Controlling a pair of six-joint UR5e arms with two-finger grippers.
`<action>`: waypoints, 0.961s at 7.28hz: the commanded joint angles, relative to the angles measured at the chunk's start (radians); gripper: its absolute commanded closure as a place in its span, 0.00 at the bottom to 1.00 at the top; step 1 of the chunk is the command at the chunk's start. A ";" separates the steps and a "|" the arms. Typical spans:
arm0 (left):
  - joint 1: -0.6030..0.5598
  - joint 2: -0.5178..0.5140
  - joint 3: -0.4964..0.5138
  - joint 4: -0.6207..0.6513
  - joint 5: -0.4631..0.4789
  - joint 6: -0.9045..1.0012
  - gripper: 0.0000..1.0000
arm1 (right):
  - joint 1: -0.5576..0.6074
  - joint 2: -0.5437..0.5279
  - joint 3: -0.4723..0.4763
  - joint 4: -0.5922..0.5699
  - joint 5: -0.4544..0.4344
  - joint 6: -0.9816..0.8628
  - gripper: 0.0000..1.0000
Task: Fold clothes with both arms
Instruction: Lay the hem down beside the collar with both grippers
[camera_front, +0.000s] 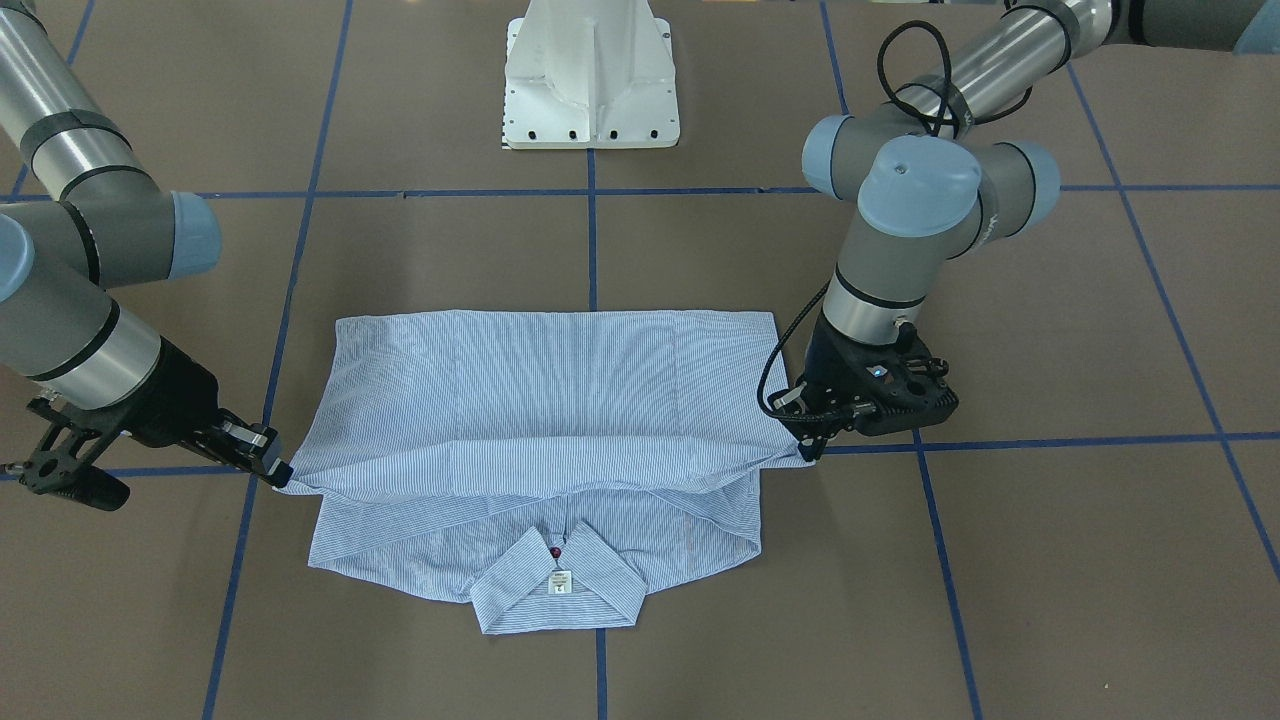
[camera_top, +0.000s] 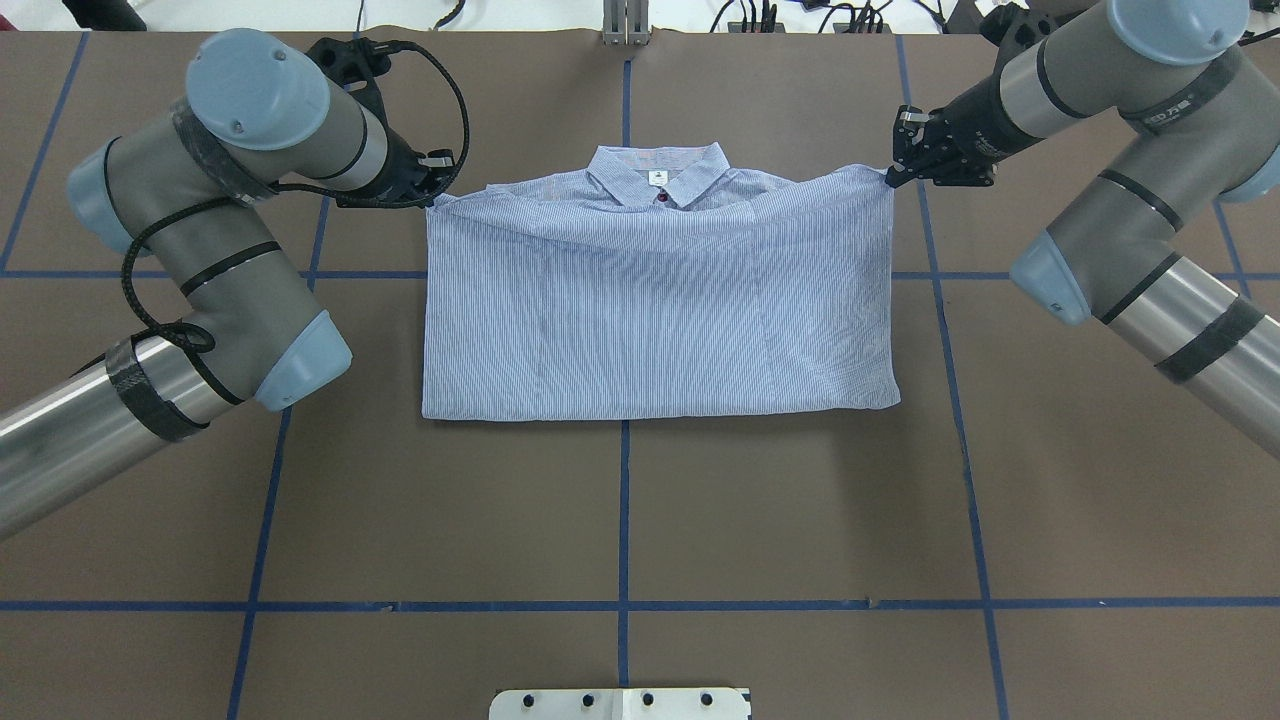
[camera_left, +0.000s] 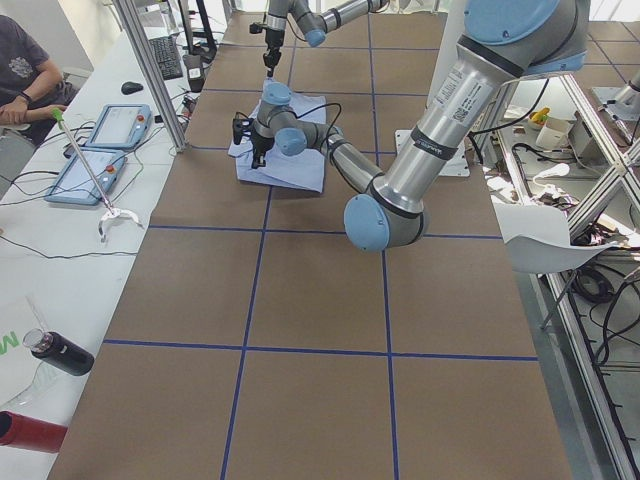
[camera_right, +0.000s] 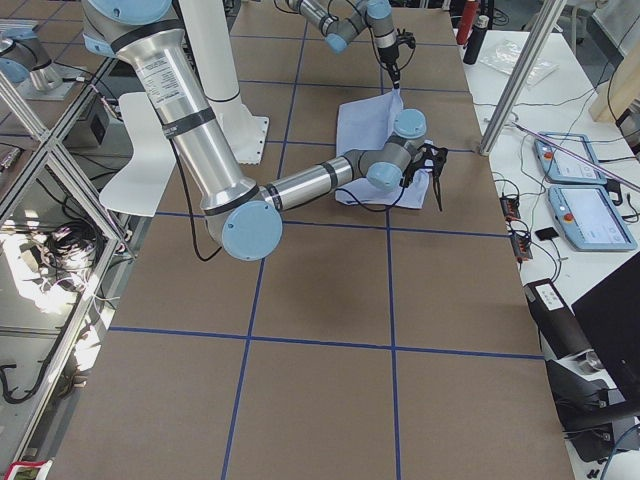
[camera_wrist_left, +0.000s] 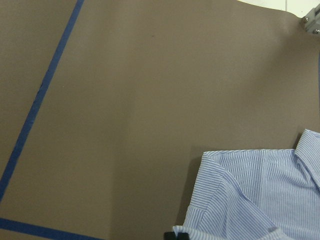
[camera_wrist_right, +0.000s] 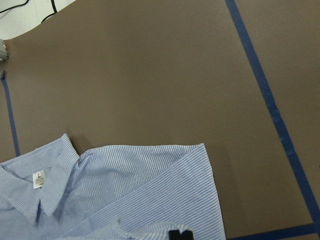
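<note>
The light blue striped shirt (camera_top: 650, 300) lies flat in the middle of the table, its lower part folded up over the body toward the collar (camera_top: 658, 180). The folded edge stops just short of the collar and white label (camera_front: 560, 583). My left gripper (camera_top: 432, 195) is shut on the folded edge's corner on the left of the overhead view, on the right in the front view (camera_front: 805, 450). My right gripper (camera_top: 890, 178) is shut on the opposite corner (camera_front: 283, 478). Both hold the cloth low over the table. Each wrist view shows the shirt (camera_wrist_left: 250, 200) (camera_wrist_right: 125, 195) below it.
The white pedestal base (camera_front: 592, 80) stands at the robot's side of the brown table, which is marked with blue tape lines (camera_top: 625, 500). A side bench with tablets (camera_left: 95, 150) and a seated person (camera_left: 20, 70) lies beyond the far edge.
</note>
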 joint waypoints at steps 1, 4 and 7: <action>-0.019 -0.013 0.083 -0.087 0.000 0.000 1.00 | 0.002 0.040 -0.055 0.000 -0.002 -0.001 1.00; -0.024 -0.013 0.104 -0.107 0.000 0.000 1.00 | 0.002 0.100 -0.138 0.000 -0.034 -0.001 1.00; -0.024 -0.013 0.127 -0.125 0.000 -0.002 1.00 | 0.000 0.109 -0.156 0.000 -0.035 -0.001 1.00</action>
